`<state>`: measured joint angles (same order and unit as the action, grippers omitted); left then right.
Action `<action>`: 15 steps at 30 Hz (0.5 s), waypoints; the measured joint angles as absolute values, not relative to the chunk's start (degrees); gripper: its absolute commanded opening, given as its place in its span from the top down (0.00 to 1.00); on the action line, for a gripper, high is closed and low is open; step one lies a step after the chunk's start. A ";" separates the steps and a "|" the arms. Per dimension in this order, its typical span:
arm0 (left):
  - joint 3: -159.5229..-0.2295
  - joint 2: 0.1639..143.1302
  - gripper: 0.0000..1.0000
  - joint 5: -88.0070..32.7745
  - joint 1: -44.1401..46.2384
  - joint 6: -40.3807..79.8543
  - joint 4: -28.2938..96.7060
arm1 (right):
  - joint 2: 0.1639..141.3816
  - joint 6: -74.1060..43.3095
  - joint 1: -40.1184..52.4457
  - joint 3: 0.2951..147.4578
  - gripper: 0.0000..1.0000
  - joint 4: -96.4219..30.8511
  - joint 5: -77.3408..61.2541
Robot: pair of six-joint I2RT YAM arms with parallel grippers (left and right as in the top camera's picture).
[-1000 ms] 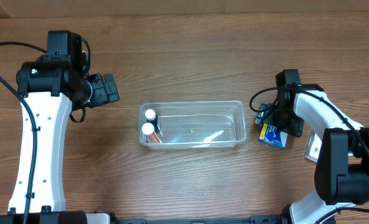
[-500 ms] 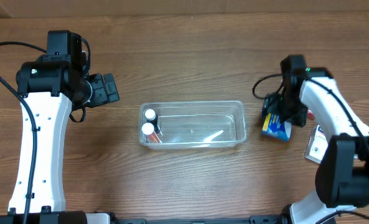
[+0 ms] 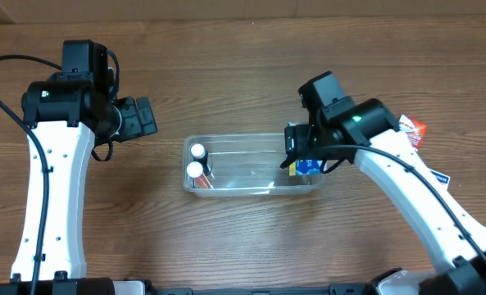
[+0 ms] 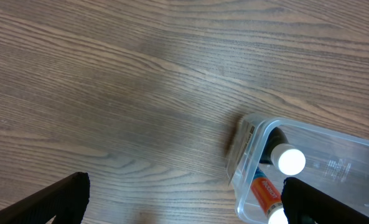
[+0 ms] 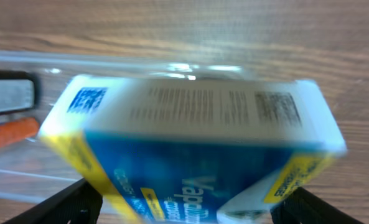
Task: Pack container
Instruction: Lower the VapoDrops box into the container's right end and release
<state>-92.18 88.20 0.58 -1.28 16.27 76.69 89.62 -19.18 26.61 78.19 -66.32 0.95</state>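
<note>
In the overhead view, the right gripper (image 3: 300,156) has swung in from the bare tabletop (image 3: 243,238). It now hangs over the right end of the container (image 3: 251,136). A blue-and-yellow box (image 3: 308,167) has come with it, clamped between its fingers. The left gripper (image 3: 140,117) sits where it was, with the container's left end just off to its side. The container is a clear, shallow, round-cornered tub, one of its kind, lying lengthwise between the two grippers. Two white-capped bottles (image 3: 197,161) lie at the end farthest from the right gripper. Where the right arm used to be, two packets now show, well to the right of the right gripper: a red-and-white packet (image 3: 412,129) and a white-and-blue packet (image 3: 438,176).

In the left wrist view, the fingers (image 4: 53,202) are spread wide with nothing between them. The container's corner lies ahead toward the other finger, with both bottle caps and one orange label visible.

In the right wrist view, the single box fills the space between the fingers (image 5: 66,205), tilted and slightly blurred. The container's rim runs just beyond it, with two bottles at the far left.
</note>
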 measured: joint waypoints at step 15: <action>-92.18 88.20 0.00 0.58 -1.28 16.27 76.71 | 93.49 -19.42 26.63 74.96 0.14 -63.05 0.27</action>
<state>-92.18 88.20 0.58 -1.28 16.27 76.71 93.49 -19.42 26.63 74.96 -63.05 0.27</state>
